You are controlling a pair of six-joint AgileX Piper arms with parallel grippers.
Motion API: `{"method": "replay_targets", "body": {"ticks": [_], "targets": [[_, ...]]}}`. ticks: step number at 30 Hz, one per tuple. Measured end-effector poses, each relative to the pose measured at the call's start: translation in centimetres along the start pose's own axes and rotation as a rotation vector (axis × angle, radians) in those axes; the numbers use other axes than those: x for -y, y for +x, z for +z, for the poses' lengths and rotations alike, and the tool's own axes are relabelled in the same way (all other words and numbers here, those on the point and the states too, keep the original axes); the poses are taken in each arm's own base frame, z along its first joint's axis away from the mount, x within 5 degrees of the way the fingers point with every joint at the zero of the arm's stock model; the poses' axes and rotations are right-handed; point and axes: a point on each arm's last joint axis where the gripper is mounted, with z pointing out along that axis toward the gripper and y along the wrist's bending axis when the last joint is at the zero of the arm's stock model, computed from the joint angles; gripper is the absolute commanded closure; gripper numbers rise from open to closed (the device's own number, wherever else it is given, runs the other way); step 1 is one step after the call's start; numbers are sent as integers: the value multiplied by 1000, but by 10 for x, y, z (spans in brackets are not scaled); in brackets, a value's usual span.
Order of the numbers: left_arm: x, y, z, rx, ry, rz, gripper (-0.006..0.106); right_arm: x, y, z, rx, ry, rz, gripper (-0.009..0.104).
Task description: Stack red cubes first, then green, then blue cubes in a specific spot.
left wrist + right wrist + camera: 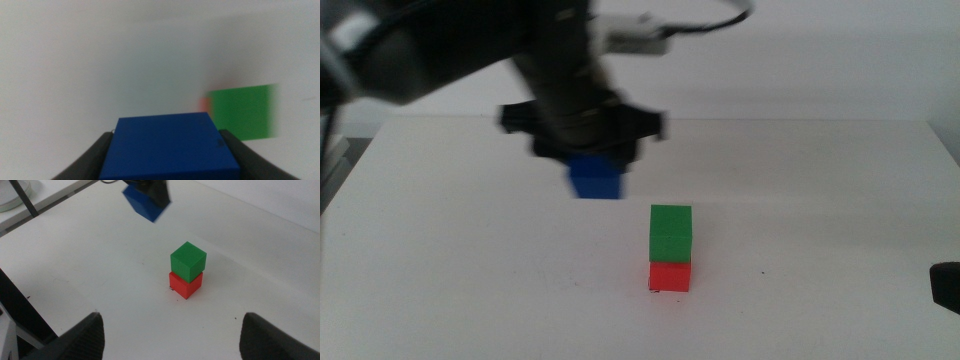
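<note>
Right gripper [170,330] waits nearest of all, at the table's near right edge, its two dark, rounded jaws spread wide with nothing between them; in the middle view only a dark corner of it shows at the right border. Past it stretches the white table [840,200], smooth and matte, with a tiny dark speck right of the stack.

Near the centre of the table sits the red cube [670,276], a small matte block with crisp edges, flat on the tabletop at the marked spot, where a faint dark mark shows at its near left corner. The green cube [671,232], the same size and just as plain, rests squarely on top of it; from the right wrist camera it appears turned slightly against the red one, so that its corners overhang a little.

Farther back and to the left, the left gripper [595,165] hangs above the table, blurred. Its dark jaws are clamped on the blue cube [595,180], a deep-blue matte block of matching size, pressed on its two opposite side faces, as the left wrist camera shows. The blue cube is in the air, clear of the table, well apart from the stack and higher than the green cube's top.
</note>
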Motion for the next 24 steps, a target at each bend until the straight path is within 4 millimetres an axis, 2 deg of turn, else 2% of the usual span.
{"method": "replay_targets", "body": {"ticks": [3,6,10,14,19,24], "targets": [[29,-1,-4,8,19,-37,102,0,0,0,0,0,0,13],[43,-3,5,-9,13,-32,102,0,0,0,0,0,0,13],[57,-18,19,-8,29,-15,102,0,0,0,0,0,0,13],[65,-24,27,-10,47,-2,102,0,0,0,0,0,0,13],[68,-24,48,-57,38,-4,102,0,0,0,0,0,0,13],[69,-23,59,-84,35,-9,102,0,0,0,0,0,0,13]]}}
